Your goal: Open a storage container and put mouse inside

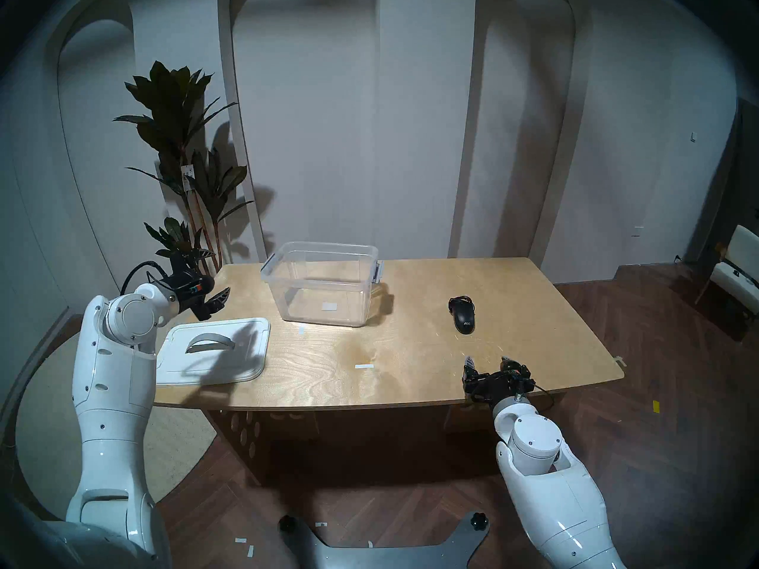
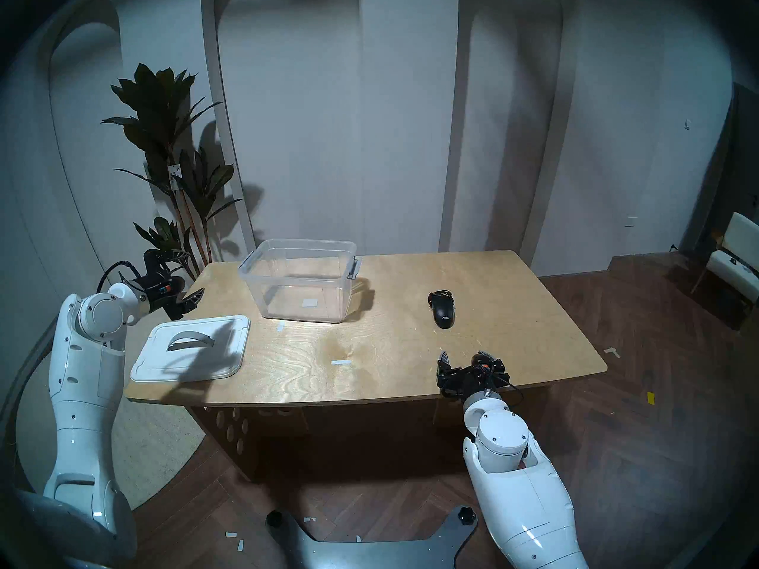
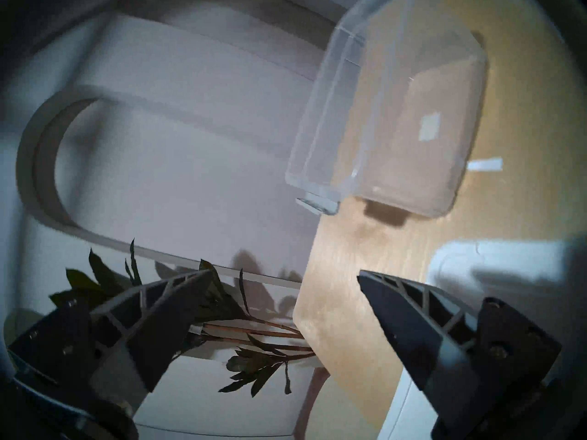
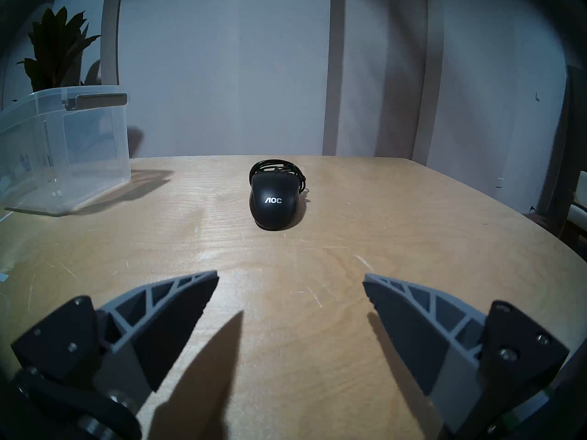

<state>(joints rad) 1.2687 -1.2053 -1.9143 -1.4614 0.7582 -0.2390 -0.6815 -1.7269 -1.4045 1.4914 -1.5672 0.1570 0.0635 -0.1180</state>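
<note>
My left fingers (image 1: 209, 278) are spread wide and hold nothing, raised above the left edge of the tabletop (image 1: 410, 375), just past the far end of the lid (image 1: 213, 352). The white lid lies flat at the near left corner of the tabletop, its arched grey handle (image 1: 209, 342) up, slightly overhanging the left edge. The storage container (image 1: 324, 287) stands open and empty near the far edge, left of the middle, with a grey latch (image 1: 378, 270) on its right side and a small label (image 1: 329, 306) on its floor. In my left wrist view the container (image 3: 397, 118) appears tilted, and the corner of the lid (image 3: 495, 264) sits beside one finger.

My right fingers (image 1: 488, 361) are also wide apart and empty, low over the near edge toward the right. The mouse (image 1: 463, 314) rests on the tabletop well ahead of them, right of the container and apart from it, its bundled cable (image 4: 276, 168) on its far side and the "AOC" lettering facing me. A plant (image 1: 180, 153) stands beyond the far left corner. Bits of white tape (image 1: 364, 366) lie on the tabletop.
</note>
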